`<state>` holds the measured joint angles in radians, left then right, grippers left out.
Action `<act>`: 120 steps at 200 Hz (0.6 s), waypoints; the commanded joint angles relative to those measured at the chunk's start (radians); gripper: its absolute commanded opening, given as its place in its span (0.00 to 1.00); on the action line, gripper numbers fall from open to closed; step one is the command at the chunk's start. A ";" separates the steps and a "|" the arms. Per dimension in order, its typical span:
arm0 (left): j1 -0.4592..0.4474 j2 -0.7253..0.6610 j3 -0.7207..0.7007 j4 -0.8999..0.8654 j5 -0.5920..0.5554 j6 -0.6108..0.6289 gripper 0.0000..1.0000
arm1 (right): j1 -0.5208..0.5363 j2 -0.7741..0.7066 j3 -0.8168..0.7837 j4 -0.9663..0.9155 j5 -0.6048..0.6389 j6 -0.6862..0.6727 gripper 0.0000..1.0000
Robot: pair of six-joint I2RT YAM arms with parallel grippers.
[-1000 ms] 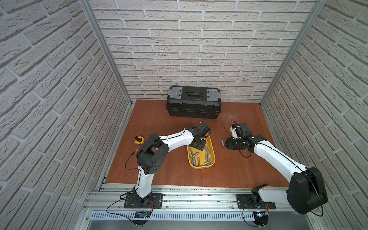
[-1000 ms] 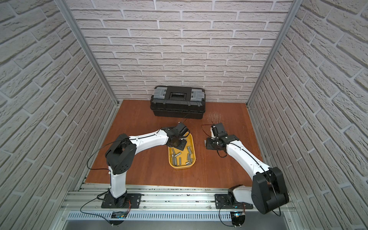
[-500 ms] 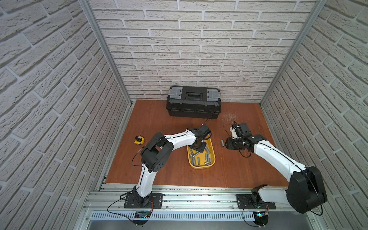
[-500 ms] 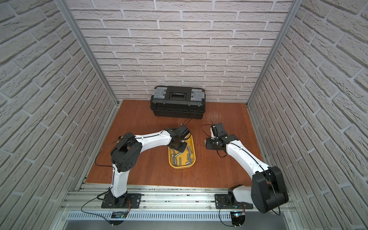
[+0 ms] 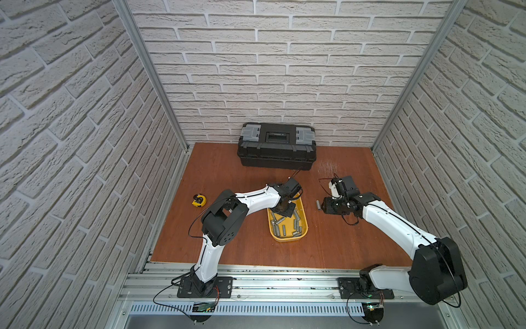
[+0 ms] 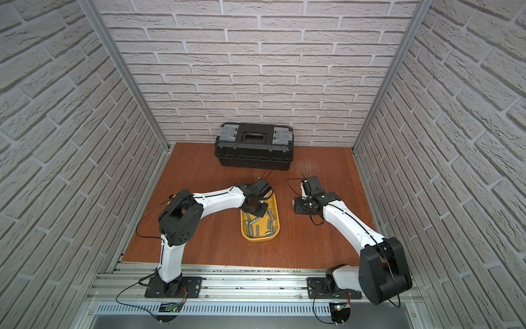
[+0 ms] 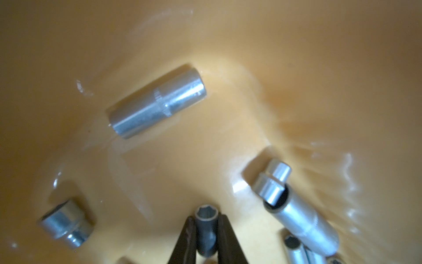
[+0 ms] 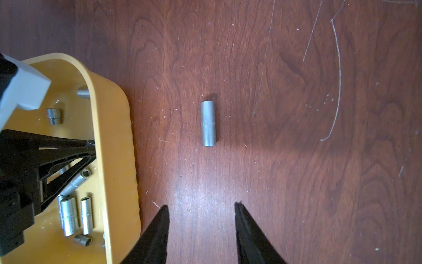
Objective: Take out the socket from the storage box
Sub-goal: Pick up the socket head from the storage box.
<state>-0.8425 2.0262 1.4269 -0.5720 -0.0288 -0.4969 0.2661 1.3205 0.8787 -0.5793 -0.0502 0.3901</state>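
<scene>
A small yellow tape measure (image 5: 198, 200) lies near the left edge of the brown wooden surface (image 5: 227, 171), away from the work. The left arm reaches to the middle of the surface. There the left pincer (image 7: 206, 218) is down inside the storage box (image 5: 288, 239), a shallow yellow tray, and is clenched on a dark socket (image 7: 206, 230) whose hexagonal opening shows between the fingers. The grasp looks made, but that socket is not yet out of the box, so it has yet to be lifted clear and set down. Many more silver sockets lie around it in the box, among them a long socket (image 7: 157, 100) on its side, a short socket (image 7: 66, 225), and others gathered toward the near end. Behind the box, against the back edge, sits a black toolbox (image 5: 276, 148) with its lid shut, so its contents cannot be seen. Just right of the box, a loose socket (image 8: 208, 123) lies on its side on the bare surface, seemingly already taken out. The right pincer (image 8: 201, 205) hovers near it, released, with its jaws apart and holding nothing.
</scene>
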 commanded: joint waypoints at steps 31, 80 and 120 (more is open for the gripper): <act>0.017 -0.157 0.022 -0.022 -0.086 -0.017 0.13 | 0.008 0.014 0.007 0.019 -0.002 0.005 0.48; 0.177 -0.357 -0.059 -0.063 -0.127 -0.027 0.15 | 0.007 0.014 0.016 0.018 -0.010 0.009 0.48; 0.341 -0.441 -0.182 -0.049 -0.094 -0.017 0.17 | 0.010 0.008 0.010 0.021 -0.008 0.013 0.48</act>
<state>-0.5606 1.5867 1.3060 -0.5980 -0.1261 -0.5152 0.2668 1.3361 0.8791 -0.5793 -0.0509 0.3901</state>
